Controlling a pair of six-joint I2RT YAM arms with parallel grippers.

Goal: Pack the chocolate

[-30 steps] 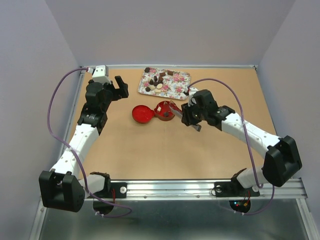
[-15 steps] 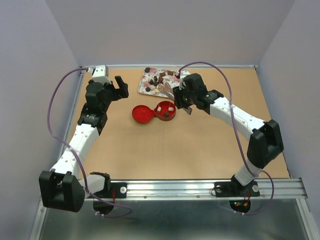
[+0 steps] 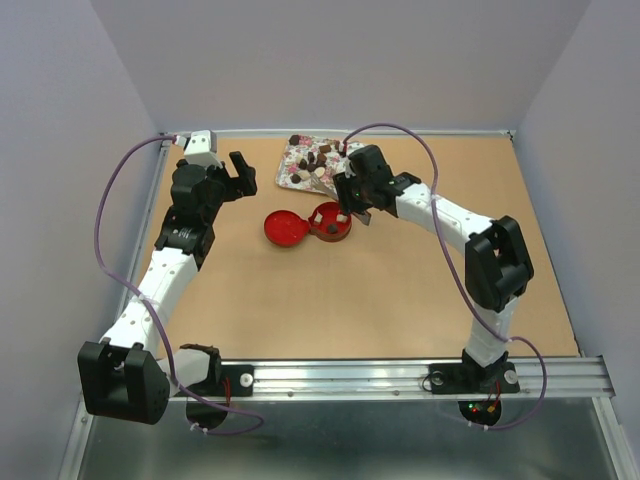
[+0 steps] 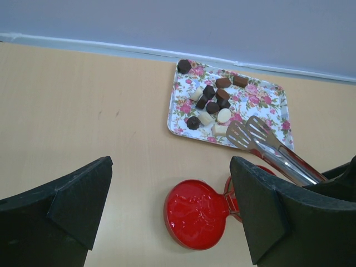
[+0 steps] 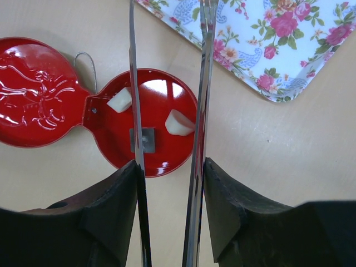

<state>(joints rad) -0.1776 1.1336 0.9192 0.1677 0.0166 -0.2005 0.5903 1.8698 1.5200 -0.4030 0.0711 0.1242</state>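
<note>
Right pincer clamps the tongs, tips over the tray near the chocolate; left pincer gapes wide.

Chocolate: tiny pieces, dark brown, reddish-brown and cream-white.
On tray: about a dozen, loosely clustered on its left half; one dark piece at the far left corner.
In tin: two cream pieces and one dark one, lying apart.
</note>
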